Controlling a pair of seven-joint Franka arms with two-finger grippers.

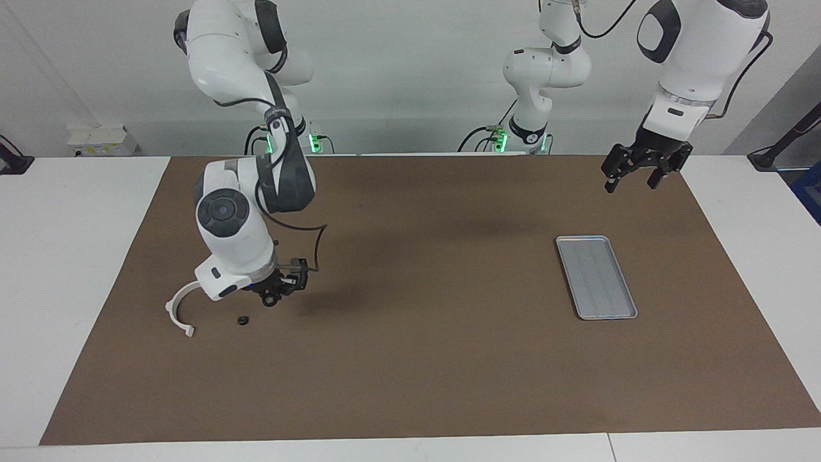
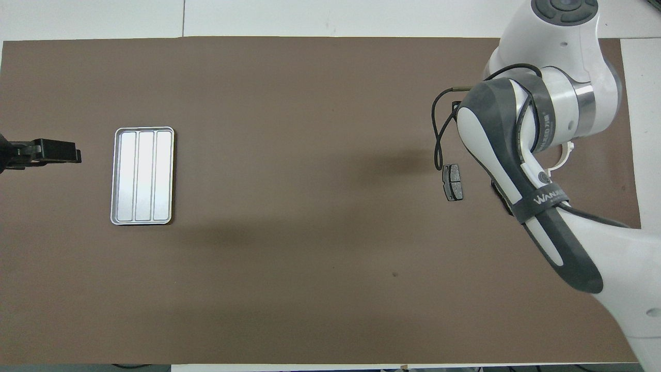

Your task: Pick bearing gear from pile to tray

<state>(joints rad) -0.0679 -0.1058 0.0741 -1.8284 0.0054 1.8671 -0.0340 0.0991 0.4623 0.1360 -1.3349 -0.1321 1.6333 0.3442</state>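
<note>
Here, from across the surface, a matte brown mat covers the white top beneath a plain pale wall. One ribbed silver metal tray with rounded corners lies toward the left arm's end. Toward the right arm's end sit one curved white plastic bracket and one small black round piece just beside it. The right tool hangs above the mat near them, fingers nearly shut; what it grips I cannot tell. The left tool hangs spread wide and empty.

From overhead, one dark grey brake pad, flat and oblong, lies beside the right arm. The tray shows three lengthwise panels, nothing in it.
</note>
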